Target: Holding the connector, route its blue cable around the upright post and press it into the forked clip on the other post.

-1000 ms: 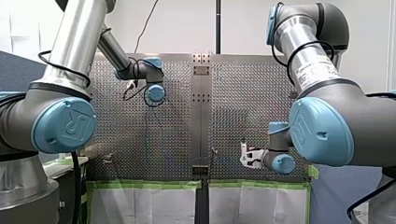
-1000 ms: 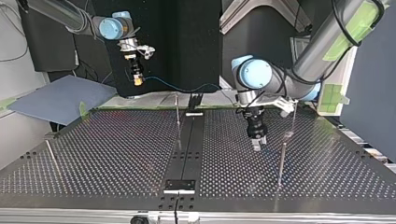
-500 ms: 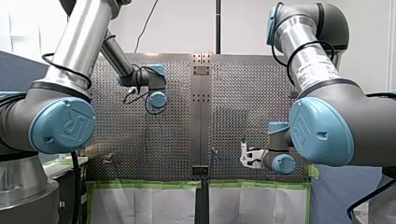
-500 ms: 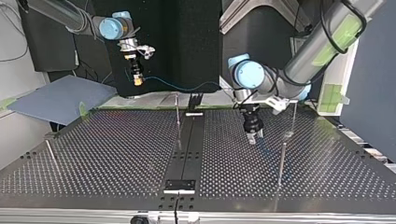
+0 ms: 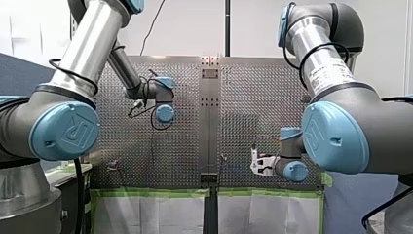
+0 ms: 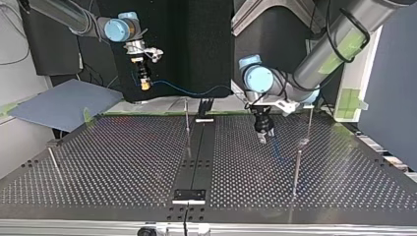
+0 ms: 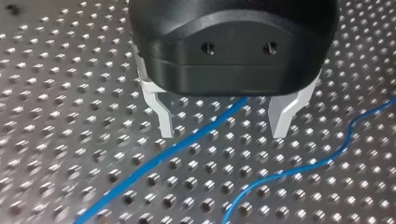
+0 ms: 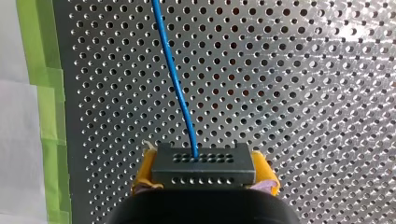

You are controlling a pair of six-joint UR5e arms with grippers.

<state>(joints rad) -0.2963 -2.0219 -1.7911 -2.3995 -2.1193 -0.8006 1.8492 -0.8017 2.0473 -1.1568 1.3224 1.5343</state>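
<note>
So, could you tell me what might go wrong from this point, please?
The left gripper is open over one cable run, with a second run close by; it might catch the wrong one. Thin posts stand near it and could be knocked. Tugging may pull the connector askew in the right gripper.

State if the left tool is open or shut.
Open: the left tool has its metal fingers apart, the blue cable lying ungripped between them.

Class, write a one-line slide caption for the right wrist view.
Yellow-padded right gripper clamps a dark connector, its blue cable running ahead over the perforated upright panel.
</note>
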